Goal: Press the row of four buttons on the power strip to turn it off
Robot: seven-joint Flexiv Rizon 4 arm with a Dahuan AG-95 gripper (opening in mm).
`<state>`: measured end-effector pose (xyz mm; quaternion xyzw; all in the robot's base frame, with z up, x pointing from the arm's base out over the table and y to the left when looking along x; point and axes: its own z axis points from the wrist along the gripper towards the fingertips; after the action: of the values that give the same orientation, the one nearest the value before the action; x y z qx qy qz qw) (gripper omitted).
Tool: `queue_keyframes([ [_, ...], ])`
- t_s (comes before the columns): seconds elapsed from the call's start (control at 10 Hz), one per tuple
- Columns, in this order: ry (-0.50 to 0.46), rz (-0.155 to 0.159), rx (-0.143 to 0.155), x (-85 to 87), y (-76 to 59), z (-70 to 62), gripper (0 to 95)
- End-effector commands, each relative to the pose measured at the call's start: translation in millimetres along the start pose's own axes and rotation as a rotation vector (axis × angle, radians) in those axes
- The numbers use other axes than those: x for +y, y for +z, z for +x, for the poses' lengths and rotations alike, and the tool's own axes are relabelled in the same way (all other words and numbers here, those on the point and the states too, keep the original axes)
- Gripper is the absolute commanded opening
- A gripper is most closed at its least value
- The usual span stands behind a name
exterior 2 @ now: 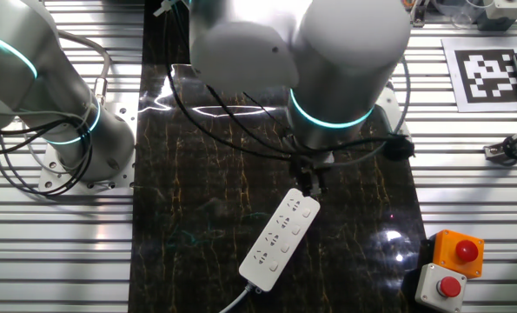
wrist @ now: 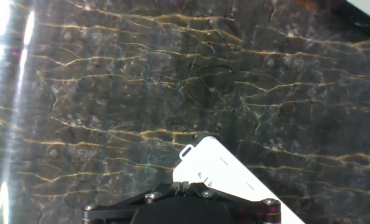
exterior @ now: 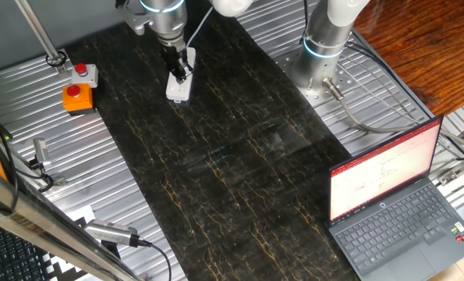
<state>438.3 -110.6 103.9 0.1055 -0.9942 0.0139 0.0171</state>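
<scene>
The white power strip (exterior 2: pixel 280 239) lies slanted on the dark marbled mat, its cord leaving at the near end. In one fixed view the power strip (exterior: pixel 179 84) sits at the mat's far end. The row of four buttons (exterior 2: pixel 297 224) runs along its long face and shows only as small pale marks. My gripper (exterior 2: pixel 310 184) points down over the strip's far end. In the hand view the gripper (wrist: pixel 182 185) has its fingertips touching each other, shut on nothing, with the strip's end (wrist: pixel 225 171) just beyond them. The gripper is not touching the strip.
An orange box with a red button (exterior 2: pixel 456 252) and a grey box with a red button (exterior 2: pixel 440 287) stand beside the mat. An open laptop (exterior: pixel 395 203) sits at the near right. The arm's base (exterior: pixel 325 47) and cables stand on the slatted table.
</scene>
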Motion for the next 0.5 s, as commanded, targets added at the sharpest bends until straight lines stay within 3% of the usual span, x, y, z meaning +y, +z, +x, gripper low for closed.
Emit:
queue_keyframes([
  [0.1,0.000,0.021,0.018,-3.5,0.7,4.9,0.0],
  [0.2,0.009,0.036,0.026,-4.5,1.6,6.8,0.0],
  [0.3,0.033,0.015,-0.018,-4.9,-0.2,8.1,0.0],
  [0.4,0.042,0.016,-0.071,-5.2,-1.9,9.4,0.0],
  [0.5,0.065,-0.011,-0.100,-5.6,-3.0,10.7,0.0],
])
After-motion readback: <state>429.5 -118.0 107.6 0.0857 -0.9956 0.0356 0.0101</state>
